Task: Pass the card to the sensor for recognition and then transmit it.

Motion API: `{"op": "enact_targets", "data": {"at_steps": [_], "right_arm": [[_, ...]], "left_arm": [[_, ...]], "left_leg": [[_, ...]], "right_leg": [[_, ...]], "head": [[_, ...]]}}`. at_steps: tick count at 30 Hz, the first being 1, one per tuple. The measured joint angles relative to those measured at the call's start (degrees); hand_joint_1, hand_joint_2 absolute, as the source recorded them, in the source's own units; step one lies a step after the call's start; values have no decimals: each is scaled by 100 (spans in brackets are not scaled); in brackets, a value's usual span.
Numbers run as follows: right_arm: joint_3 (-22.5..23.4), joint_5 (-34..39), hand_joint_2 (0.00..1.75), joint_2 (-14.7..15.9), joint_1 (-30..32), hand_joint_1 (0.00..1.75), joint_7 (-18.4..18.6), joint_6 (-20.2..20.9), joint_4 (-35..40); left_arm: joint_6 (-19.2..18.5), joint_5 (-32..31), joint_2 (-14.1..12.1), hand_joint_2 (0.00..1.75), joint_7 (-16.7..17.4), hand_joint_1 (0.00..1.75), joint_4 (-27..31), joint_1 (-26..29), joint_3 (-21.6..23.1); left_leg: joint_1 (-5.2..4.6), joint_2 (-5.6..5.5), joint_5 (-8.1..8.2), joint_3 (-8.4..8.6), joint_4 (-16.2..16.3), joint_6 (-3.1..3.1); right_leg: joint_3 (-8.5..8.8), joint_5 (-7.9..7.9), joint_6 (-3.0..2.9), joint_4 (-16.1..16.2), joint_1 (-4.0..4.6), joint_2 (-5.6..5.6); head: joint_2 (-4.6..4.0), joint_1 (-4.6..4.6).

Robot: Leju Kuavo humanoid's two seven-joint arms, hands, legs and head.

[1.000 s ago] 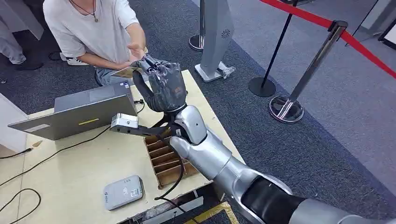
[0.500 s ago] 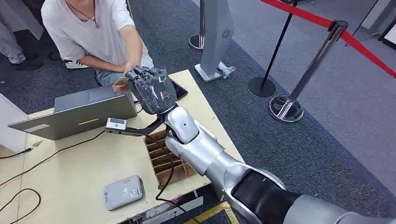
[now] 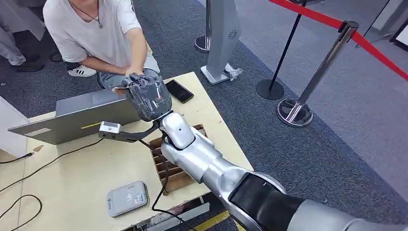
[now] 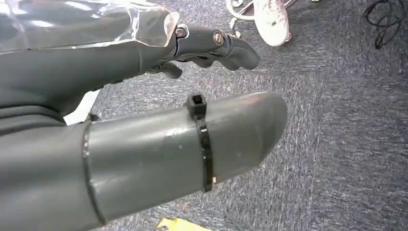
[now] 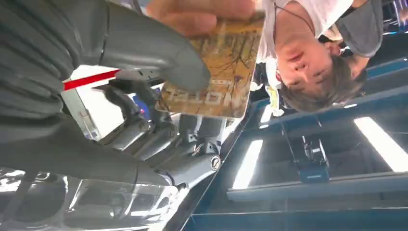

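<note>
Card (image 5: 216, 67): at worktop's (image 3: 82, 187) far edge, pinched by right robot hand (image 3: 146, 96), person's fingers (image 5: 202, 14) already gripping it too. Handover under way (sensor pass judged done); release left. Left robot hand (image 4: 192, 72) empty, fingers loosely curled.

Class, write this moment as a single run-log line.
stage: handover | right hand: holds card | person's hand: grips same card | left hand: open, over carpet | reader: on table

Right arm stretched forward, right hand (image 3: 146, 96) raised with thumb (image 5: 159, 57) and fingers pinching the card (image 5: 216, 72) (a person's fingers grip its far edge too). Left hand (image 4: 144, 134) hangs loose, fingers apart, holding nothing.
</note>
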State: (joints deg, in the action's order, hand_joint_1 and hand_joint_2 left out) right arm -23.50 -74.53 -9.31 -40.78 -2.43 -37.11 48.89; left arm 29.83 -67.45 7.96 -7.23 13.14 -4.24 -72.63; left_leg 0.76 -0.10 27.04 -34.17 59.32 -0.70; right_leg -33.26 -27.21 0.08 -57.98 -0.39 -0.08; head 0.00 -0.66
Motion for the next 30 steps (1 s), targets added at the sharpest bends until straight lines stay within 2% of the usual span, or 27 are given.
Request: {"op": "enact_targets", "data": {"at_steps": [10,11,22,27,30], "right_arm": [[-9,52,175,-61,-26,0,50,48,-146],[-9,52,0,-61,-25,0,50,48,-149],[-59,195,0,-61,-9,0,-44,35,-142],[-72,947,0,-46,234,0,-448,457,261],[-85,1185,0,31,484,0,-588,535,696]], "left_arm": [[2,24,0,0,11,0,0,3,0],[2,24,0,0,13,0,0,4,0],[26,70,0,0,13,0,0,4,0],[35,114,0,0,11,0,0,6,-7],[35,129,2,0,11,0,0,13,-11]], "left_leg": [[0,0,-1,0,0,0],[0,0,-1,0,0,0],[0,0,0,0,0,0],[0,0,0,1,0,0],[0,0,0,0,0,0]], "right_leg": [[0,0,0,0,0,-1],[0,0,0,0,0,-1],[-1,0,0,0,0,0],[-2,0,0,1,0,0],[-2,-1,0,1,0,0]], "head": [[0,0],[0,0],[0,0],[0,0],[0,-2]]}}
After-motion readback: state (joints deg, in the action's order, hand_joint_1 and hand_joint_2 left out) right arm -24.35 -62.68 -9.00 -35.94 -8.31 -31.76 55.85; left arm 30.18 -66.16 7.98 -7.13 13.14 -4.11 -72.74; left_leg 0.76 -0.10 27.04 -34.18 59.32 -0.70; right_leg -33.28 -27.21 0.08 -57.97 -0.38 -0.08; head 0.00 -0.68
